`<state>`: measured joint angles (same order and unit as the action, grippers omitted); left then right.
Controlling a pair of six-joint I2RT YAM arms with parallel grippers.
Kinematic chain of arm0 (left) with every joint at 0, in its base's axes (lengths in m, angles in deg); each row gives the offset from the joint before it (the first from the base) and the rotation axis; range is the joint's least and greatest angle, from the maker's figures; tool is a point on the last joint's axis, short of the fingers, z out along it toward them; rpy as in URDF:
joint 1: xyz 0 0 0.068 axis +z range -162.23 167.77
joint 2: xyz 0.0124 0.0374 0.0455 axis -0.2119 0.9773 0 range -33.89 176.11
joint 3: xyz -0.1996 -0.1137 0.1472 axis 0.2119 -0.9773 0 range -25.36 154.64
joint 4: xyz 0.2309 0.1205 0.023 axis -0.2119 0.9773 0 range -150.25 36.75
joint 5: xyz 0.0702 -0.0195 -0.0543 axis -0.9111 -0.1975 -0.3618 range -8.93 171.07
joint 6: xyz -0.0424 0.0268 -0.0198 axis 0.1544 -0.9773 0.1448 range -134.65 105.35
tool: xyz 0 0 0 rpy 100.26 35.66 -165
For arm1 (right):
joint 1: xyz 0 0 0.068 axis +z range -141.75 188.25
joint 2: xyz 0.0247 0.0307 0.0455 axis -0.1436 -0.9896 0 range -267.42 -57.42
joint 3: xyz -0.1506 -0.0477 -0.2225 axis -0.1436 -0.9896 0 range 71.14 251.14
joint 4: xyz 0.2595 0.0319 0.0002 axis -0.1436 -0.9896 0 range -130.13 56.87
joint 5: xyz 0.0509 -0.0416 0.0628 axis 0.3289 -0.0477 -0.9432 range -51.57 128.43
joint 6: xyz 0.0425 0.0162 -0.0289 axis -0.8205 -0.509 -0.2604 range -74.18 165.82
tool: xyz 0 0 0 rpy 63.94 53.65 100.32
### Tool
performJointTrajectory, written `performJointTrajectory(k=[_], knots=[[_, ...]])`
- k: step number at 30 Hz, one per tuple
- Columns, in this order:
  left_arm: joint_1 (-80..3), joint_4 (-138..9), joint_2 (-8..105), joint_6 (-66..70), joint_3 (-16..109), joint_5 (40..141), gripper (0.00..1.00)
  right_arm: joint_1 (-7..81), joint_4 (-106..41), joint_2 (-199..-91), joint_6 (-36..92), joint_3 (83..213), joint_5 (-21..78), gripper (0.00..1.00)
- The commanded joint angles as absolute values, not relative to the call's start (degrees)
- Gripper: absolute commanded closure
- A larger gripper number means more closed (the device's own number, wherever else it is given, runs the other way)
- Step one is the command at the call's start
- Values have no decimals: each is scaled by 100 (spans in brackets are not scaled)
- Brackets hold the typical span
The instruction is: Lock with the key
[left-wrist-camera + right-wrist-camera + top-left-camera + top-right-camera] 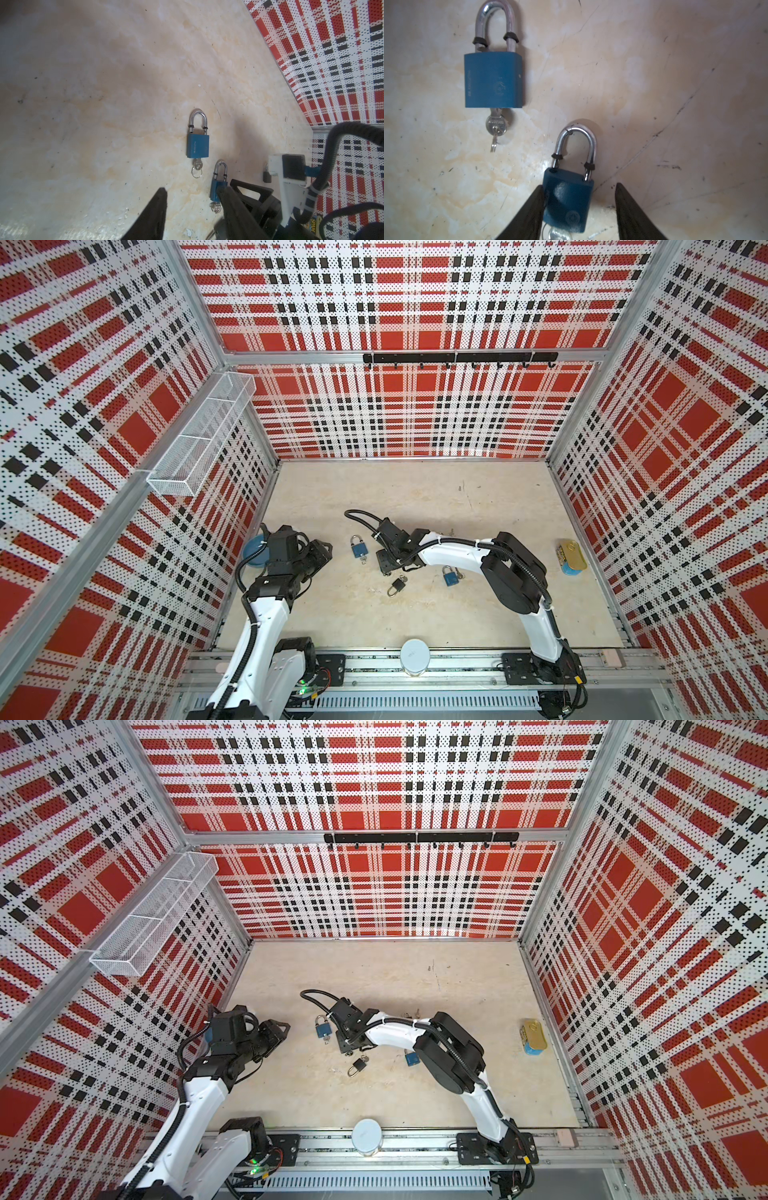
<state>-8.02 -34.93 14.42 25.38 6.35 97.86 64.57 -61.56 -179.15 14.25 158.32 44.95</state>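
**Lock bracketed, not yet gripped**

Step in hand: taking hold. The right gripper (579, 186) stands over the lock (568, 204) with its jaws spread. One finger (529, 209) is near the side of the body and the other stands clear, so nothing is clamped. The lock lies flat on the table (675, 104) with the key (558, 234) in its base. One shackle leg appears to be out of its hole, so I judge it unlocked. The left gripper (192, 189) is spread and empty.

Next move, as judged: close squarely on the two side faces of the body, then press the shackle home and turn the key. The key sits deep between the fingers, which leaves the other arm little access.

Clearances from the lock:
- The second lock (493, 81) lies near and parallel, on the nearer finger's side. The left gripper hangs beyond it.
- A black lock (397, 585) lies near, on the key side.
- A third lock (449, 576) lies on the free finger's side.
- Past the shackle the table is bare up to the wall (415, 427).
- The can (571, 558) is well apart.
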Motion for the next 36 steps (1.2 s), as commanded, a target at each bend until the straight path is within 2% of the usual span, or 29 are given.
performJointTrajectory(k=[1, 10, 15, 18, 20, 23, 36], knots=[[-722, -3641, 1445, 2436, 614, 9904, 52, 6553, -6355, -18078, 1335, 16108, 4675, 44], [-626, -3802, 1460, 2475, 473, 10058, 52, 6649, -6792, -18344, 1337, 16363, 4866, 47], [-557, -3869, 1462, 2481, 426, 10128, 52, 6662, -7035, -18390, 1395, 16439, 5055, 62], [-531, -3906, 1479, 2495, 391, 10159, 52, 6673, -7099, -18355, 1469, 16432, 5138, 67], [-520, -3916, 1477, 2493, 389, 10166, 52, 6670, -7118, -18345, 1538, 16439, 5142, 67], [-524, -3973, 1510, 2511, 367, 10191, 52, 6675, -7144, -18385, 1597, 16468, 5134, 62], [-510, -3953, 1536, 2494, 386, 10208, 52, 6714, -7312, -18631, 1717, 16687, 5137, 56]])
